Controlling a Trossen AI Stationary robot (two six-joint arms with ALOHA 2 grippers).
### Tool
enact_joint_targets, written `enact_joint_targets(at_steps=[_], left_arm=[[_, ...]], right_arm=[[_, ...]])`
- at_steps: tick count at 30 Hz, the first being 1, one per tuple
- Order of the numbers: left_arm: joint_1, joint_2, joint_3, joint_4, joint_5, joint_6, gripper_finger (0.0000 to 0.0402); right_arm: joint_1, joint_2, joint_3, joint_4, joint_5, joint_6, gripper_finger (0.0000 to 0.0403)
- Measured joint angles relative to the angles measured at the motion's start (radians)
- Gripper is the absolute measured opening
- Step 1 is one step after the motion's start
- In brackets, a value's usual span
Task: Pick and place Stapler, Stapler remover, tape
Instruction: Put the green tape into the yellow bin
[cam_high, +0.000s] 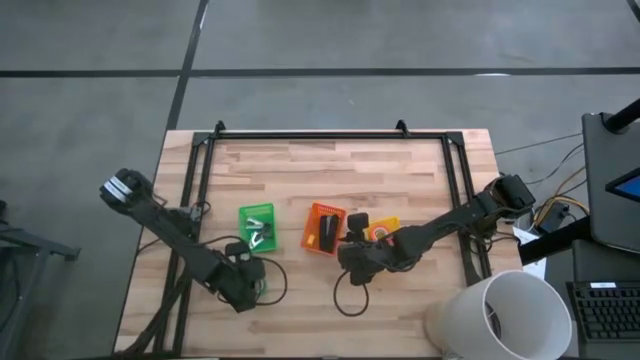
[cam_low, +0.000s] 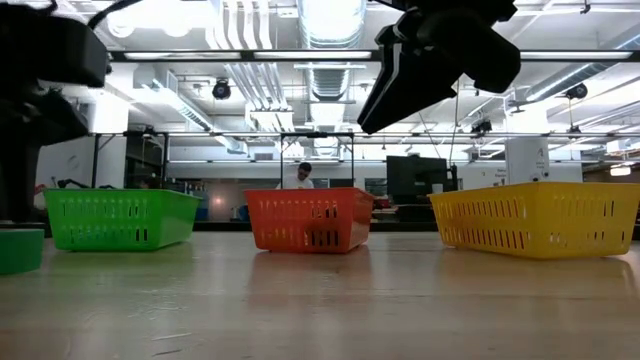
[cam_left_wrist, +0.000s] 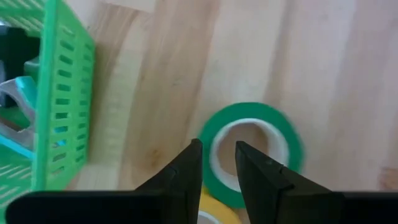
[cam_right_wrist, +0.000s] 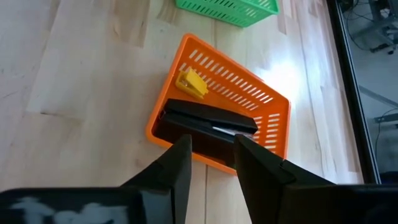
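Note:
The green tape roll (cam_left_wrist: 273, 124) lies flat on the table beside the green bin (cam_left_wrist: 59, 106), partly over a yellow roll (cam_left_wrist: 214, 214). My left gripper (cam_left_wrist: 217, 149) hovers open over the green roll's rim, one finger above the hole and one above the outer edge. At table height the roll (cam_low: 15, 250) rests on the wood. The black stapler (cam_right_wrist: 208, 121) lies inside the orange bin (cam_right_wrist: 273, 109) beside a small yellow piece (cam_right_wrist: 191, 83). My right gripper (cam_right_wrist: 211, 146) hangs open and empty above that bin's near wall. A silver and teal tool (cam_left_wrist: 12, 106) sits in the green bin.
Three bins stand in a row across the table's middle: green (cam_high: 257, 228), orange (cam_high: 323, 229) and yellow (cam_high: 385, 230). A black frame (cam_high: 310, 135) borders the table. A white cylinder (cam_high: 500, 315) stands by the near right corner. Bare wood lies toward the far edge.

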Motion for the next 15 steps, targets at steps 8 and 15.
enact_joint_targets(at_steps=[8,15], left_arm=[[0.003,0.015,-0.034,0.013,0.001,0.004,0.0097],[0.007,0.022,-0.057,0.075,-0.016,-0.005,0.0097]], right_arm=[[0.0,0.0,-0.001,0.001,0.0,0.003,0.0103],[0.0,0.0,-0.001,0.002,0.0,0.002,0.0095]])
